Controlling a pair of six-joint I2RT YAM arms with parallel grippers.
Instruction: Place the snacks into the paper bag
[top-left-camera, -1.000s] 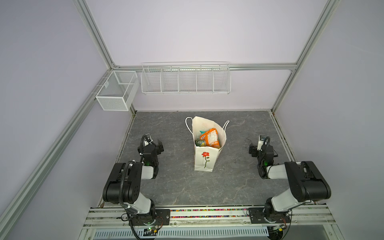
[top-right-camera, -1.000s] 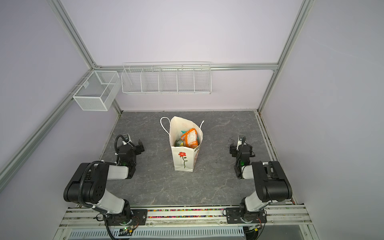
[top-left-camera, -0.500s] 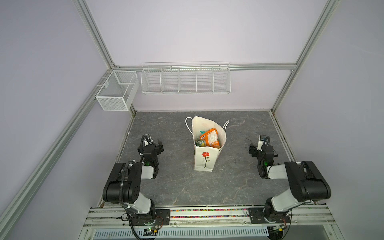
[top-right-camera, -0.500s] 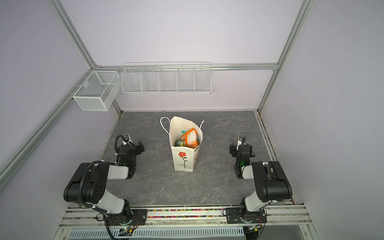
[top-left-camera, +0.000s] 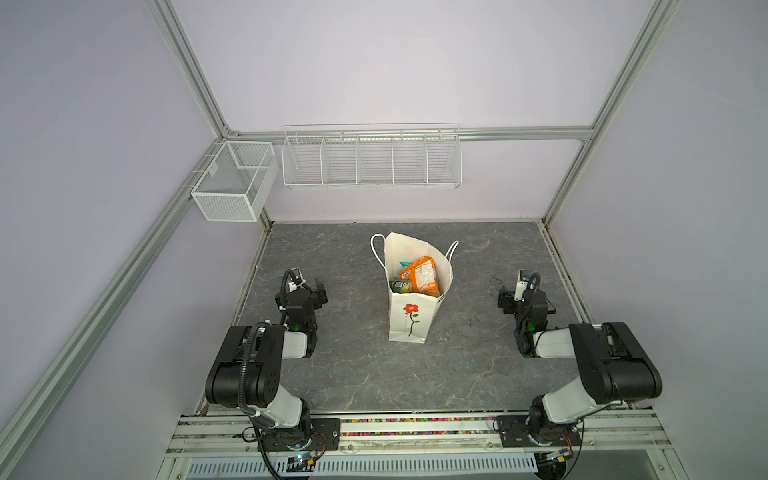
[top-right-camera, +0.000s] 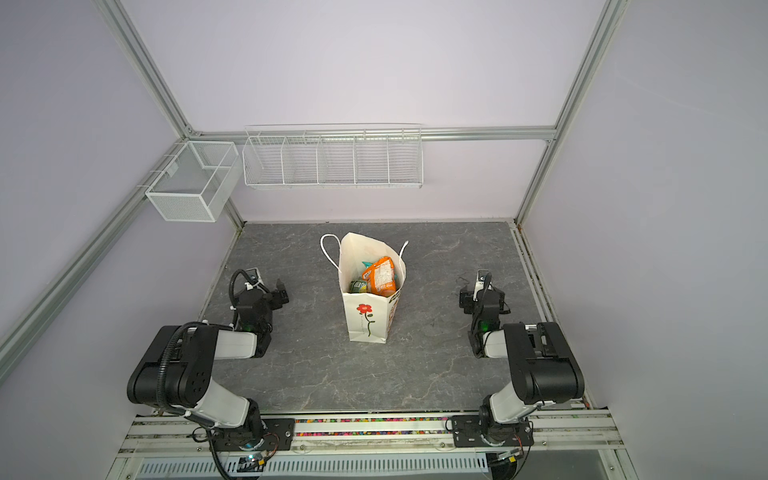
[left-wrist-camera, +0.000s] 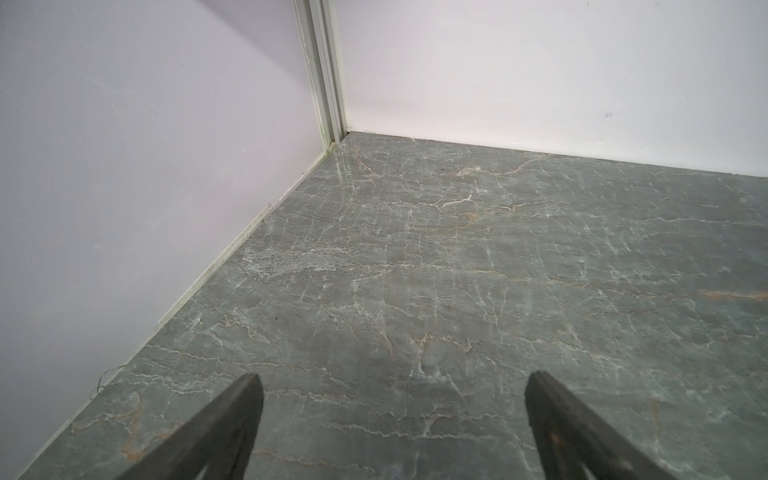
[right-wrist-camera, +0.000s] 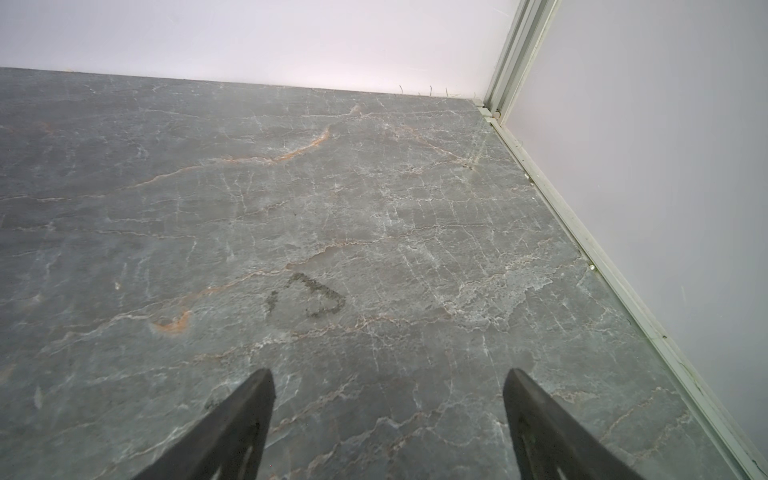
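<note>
white paper bag (top-left-camera: 400, 324), orange packet (top-left-camera: 422, 274)

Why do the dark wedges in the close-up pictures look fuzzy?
In the left wrist view they are fingers of the left gripper, probably too near the lens to focus; likewise the right gripper in the right wrist view; the table is sharp.

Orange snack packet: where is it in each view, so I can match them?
In a top view: orange snack packet centre, inside the white paper bag.
In a top view: packet centre, inside the bag.
Left wrist: not in it.
Right wrist: not in it.
Shared landmark: grey marbled tabletop.
</note>
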